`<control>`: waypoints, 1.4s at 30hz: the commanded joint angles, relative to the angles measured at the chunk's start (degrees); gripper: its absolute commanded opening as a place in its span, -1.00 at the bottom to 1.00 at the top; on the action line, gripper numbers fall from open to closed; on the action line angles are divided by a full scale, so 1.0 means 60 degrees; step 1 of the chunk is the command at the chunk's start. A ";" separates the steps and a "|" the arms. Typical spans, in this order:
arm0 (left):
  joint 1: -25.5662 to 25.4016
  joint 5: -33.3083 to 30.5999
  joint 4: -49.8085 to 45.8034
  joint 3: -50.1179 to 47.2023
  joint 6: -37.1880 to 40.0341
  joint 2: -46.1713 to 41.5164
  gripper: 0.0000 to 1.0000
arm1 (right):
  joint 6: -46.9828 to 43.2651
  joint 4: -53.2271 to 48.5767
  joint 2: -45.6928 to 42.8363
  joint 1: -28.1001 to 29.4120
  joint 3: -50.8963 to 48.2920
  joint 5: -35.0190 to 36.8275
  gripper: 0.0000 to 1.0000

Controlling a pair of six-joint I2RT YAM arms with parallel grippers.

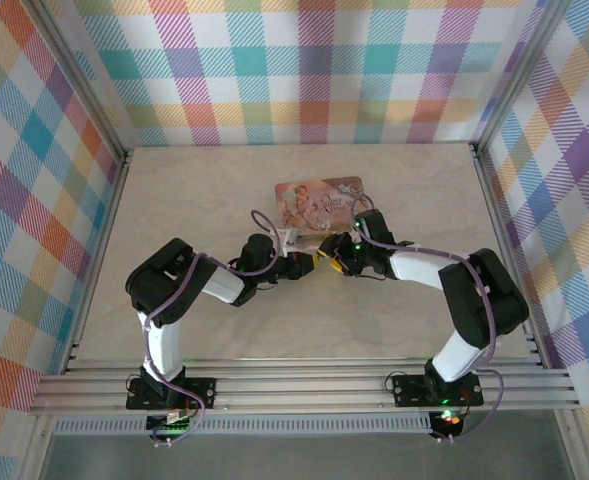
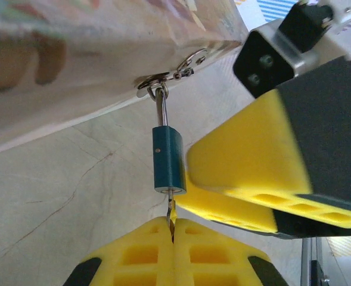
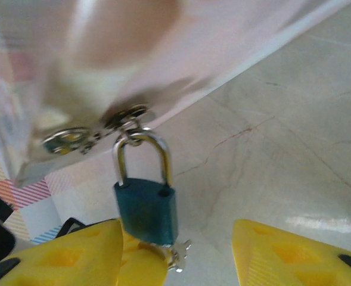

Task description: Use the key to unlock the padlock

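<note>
A teal padlock hangs by its steel shackle from the metal hasp of a picture-printed box. Both shackle legs sit in the body. The key sticks into the lock's underside, and my left gripper is shut on its head. In the right wrist view the key shows below the padlock. My right gripper stands open, one finger on each side of the lock, neither touching it. From above, the left gripper and right gripper meet just below the box.
The box lies on a pale marbled tabletop inside a booth with checkered walls. The right gripper's yellow fingers crowd close to the right of the lock. Open tabletop lies to the far left and far right.
</note>
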 commanded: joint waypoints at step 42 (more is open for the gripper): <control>0.0699 0.1440 0.1782 0.2182 -0.3395 0.1924 -1.00 | -0.1144 0.2218 0.1327 -0.0227 -0.0148 -0.1951 -1.00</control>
